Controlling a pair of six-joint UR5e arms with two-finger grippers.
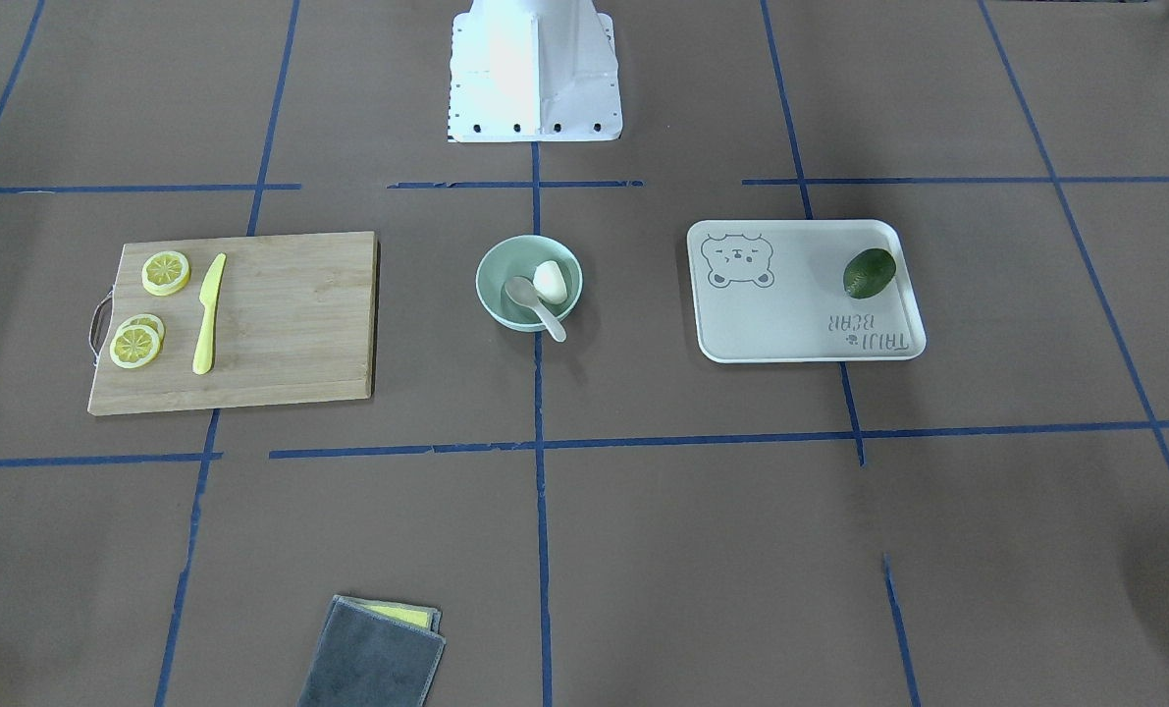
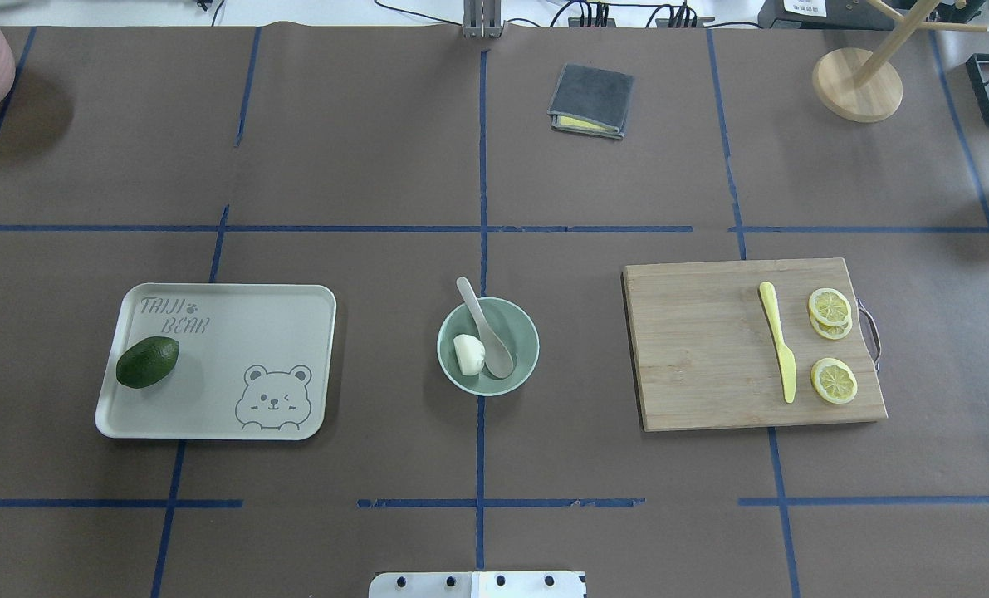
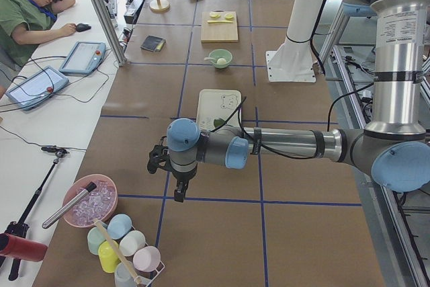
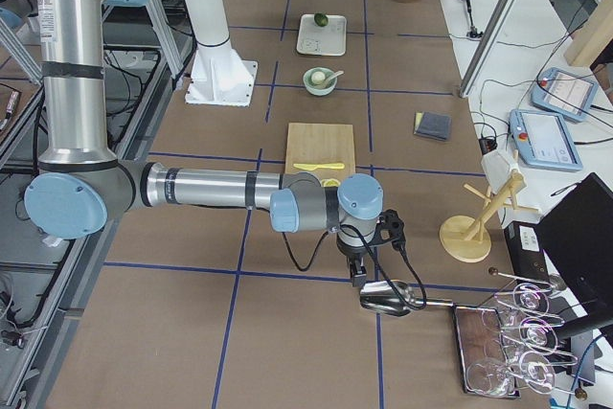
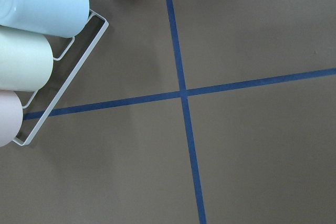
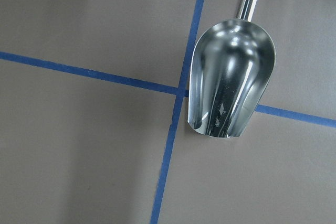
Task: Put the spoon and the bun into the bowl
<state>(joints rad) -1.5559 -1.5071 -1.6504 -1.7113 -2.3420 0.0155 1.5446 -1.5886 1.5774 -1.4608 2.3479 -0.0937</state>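
Two task items are logged inside the pale mint-green bowl (image 2: 522, 353), which is set at the table's centre, between the bear-printed tray (image 2: 237, 332) and the wooden cutting board (image 2: 702, 349). The white bun (image 2: 469, 353) is lodged on the bowl's floor, on the side toward the tray. The off-white spoon (image 2: 487, 332) is laid scoop-down just beside it, the handle propped on the rim farthest from the robot and projecting past it, apparently because it is too long to lie flat within. The task is judged complete. A dark green fruit (image 2: 147, 362) on the tray, and a yellow knife (image 2: 778, 353) and lemon slices (image 2: 834, 380) on the board, are left out as uncalled for. The left gripper (image 3: 179, 197) and right gripper (image 4: 358, 278) are hung at opposite table ends, well apart from the bowl, the right one above a metal scoop (image 6: 231, 77). Whether either pincer is spread or pressed together cannot be told.
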